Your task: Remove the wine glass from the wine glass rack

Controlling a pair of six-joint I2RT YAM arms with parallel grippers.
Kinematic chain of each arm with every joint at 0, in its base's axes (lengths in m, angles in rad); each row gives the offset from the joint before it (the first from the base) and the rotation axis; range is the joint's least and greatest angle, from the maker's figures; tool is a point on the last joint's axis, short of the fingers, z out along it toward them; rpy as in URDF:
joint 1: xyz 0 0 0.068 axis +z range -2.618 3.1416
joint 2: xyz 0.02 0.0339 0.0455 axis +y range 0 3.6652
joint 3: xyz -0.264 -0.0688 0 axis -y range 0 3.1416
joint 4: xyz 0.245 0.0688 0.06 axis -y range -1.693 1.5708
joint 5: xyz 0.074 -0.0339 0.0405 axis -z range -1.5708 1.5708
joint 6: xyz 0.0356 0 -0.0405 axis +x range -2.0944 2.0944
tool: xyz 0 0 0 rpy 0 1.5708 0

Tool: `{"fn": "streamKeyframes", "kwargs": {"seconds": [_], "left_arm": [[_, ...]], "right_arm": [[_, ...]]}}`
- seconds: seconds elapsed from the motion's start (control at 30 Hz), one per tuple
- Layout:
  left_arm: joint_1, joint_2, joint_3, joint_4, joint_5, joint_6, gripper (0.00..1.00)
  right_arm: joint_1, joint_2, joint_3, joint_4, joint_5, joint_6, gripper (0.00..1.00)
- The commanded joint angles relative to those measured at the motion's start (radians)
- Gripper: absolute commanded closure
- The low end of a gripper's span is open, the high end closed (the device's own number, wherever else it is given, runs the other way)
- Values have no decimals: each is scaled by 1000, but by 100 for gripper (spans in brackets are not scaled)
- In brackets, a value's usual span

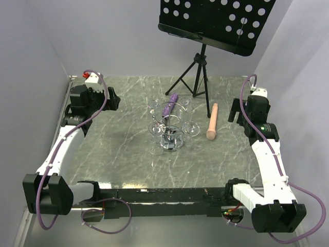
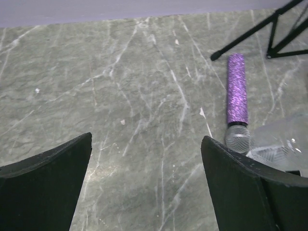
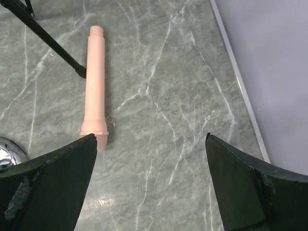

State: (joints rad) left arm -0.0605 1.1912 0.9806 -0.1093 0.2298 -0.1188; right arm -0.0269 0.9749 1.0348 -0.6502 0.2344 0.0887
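The wine glass rack (image 1: 168, 135), a chrome wire stand on a round base, stands mid-table. Clear glassware hangs around its top, and a wine glass (image 1: 190, 129) shows on its right side. The left wrist view catches a clear glass (image 2: 283, 139) at its right edge. My left gripper (image 1: 111, 98) (image 2: 147, 137) is open over bare table, well left of the rack. My right gripper (image 1: 235, 110) (image 3: 150, 135) is open too, right of the rack, with nothing between its fingers. The rack's shiny base (image 3: 6, 152) peeks in at the left of the right wrist view.
A purple glitter microphone (image 1: 169, 104) (image 2: 237, 89) lies behind the rack. A peach microphone (image 1: 212, 121) (image 3: 94, 82) lies to its right. A black tripod music stand (image 1: 200, 67) stands at the back. The table's right edge (image 3: 240, 86) meets the wall.
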Motion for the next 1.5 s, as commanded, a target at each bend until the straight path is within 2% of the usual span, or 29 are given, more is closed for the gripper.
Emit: {"fn": "streamKeyframes", "kwargs": {"seconds": [0.0, 0.27, 0.57, 0.67, 0.8, 0.87, 0.97, 1.1, 1.2, 1.3, 1.47], "left_arm": [[-7, -21, 32, 34, 121, 34, 0], [-13, -24, 116, -58, 400, 74, 1], [-18, -68, 187, -138, 528, 107, 5], [-24, -76, 225, -200, 571, 192, 8], [-25, -100, 259, -378, 641, 335, 10], [-30, -129, 244, -484, 652, 448, 11], [-38, -188, 195, -550, 638, 522, 9], [-41, -274, 106, -538, 631, 507, 0], [-42, -326, 31, -501, 700, 525, 0], [-52, -377, -40, -345, 694, 385, 0], [-104, -375, -97, -313, 695, 428, 0]], "right_arm": [[-5, -10, 28, 50, -21, -7, 0], [-5, -21, 19, 43, -131, -79, 0], [-5, -12, 76, 14, -308, -178, 0], [-5, -15, 88, 35, -386, -191, 0], [-5, 8, 100, 44, -461, -196, 0], [-5, 33, 110, 38, -478, -184, 0], [-5, 56, 114, 44, -488, -170, 0], [-5, 30, 90, 79, -507, -170, 0], [-5, -14, 41, 124, -552, -181, 2], [-4, -57, 7, 173, -572, -181, 3], [-4, -48, 10, 165, -541, -181, 0]]}}
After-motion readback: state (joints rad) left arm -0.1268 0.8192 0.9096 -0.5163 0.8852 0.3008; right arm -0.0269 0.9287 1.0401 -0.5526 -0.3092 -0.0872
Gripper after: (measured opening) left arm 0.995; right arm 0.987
